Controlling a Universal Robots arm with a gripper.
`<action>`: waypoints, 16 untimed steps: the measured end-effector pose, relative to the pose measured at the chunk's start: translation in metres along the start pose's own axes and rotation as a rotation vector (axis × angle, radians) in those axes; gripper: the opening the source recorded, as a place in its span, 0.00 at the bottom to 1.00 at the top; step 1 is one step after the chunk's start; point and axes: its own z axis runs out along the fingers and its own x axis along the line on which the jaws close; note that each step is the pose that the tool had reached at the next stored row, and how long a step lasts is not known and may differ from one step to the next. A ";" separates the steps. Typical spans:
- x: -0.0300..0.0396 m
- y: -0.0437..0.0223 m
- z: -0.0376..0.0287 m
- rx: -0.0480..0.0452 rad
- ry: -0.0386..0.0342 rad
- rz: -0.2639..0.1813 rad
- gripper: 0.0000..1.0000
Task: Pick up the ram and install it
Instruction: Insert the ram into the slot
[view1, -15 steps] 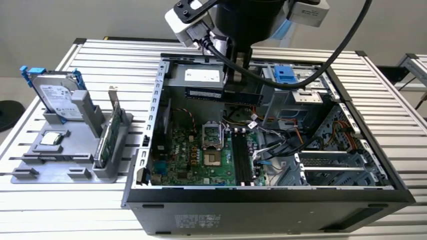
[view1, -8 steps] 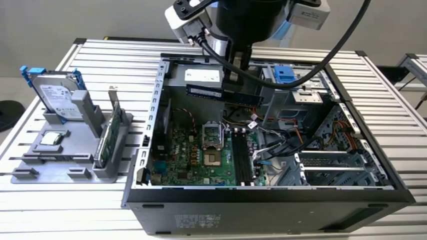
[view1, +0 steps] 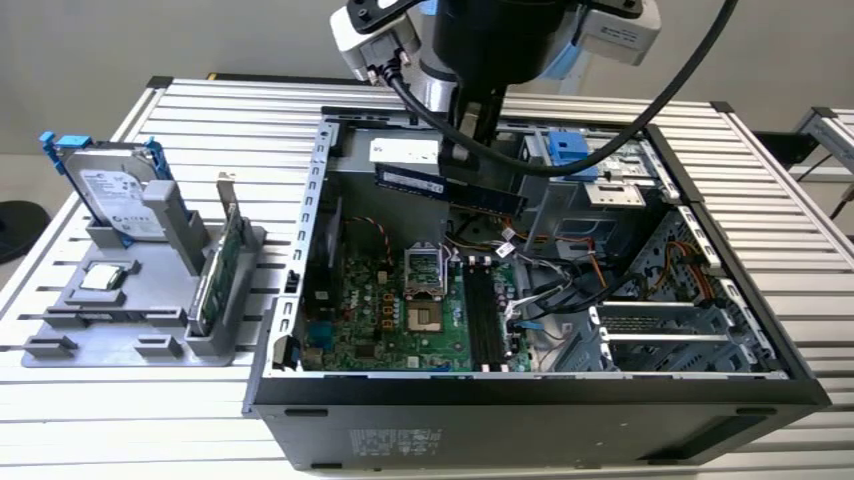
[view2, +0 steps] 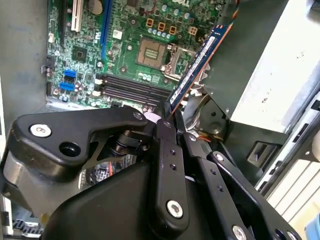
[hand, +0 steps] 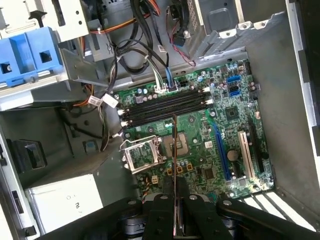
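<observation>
Looking at the ram now: where do we have it?

B: We have it in the air over the far half of the open case. It's a dark stick, long side about level, dipping slightly toward the exterior view's right.

A: Gripper?

B: Clenched on the ram from above, one finger on each face. In the second wrist view the ram sticks out from between the fingers. In the first wrist view we see the ram edge-on, a thin line running out of the gripper.

A: Seated?

B: Not yet. The slots are on the board, well below it, and the ram lies crosswise to them. We get the same crossing over the slots in the first wrist view. The socket is just beside the slots, on the exterior view's left.

A: Outside the case?

B: We've got a grey holder on the slatted table, to the exterior view's left of the case and apart from it. A drive with blue rails stands upright in it. A green card stands on edge at the side nearer the case. A small square chip lies flat in front of the drive.
</observation>
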 end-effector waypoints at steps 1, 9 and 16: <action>0.0000 0.0001 0.0000 0.0001 0.0004 0.010 0.00; 0.0002 0.0008 0.0000 0.0014 0.0031 0.091 0.00; 0.0004 0.0013 -0.0001 0.0026 0.0055 0.164 0.00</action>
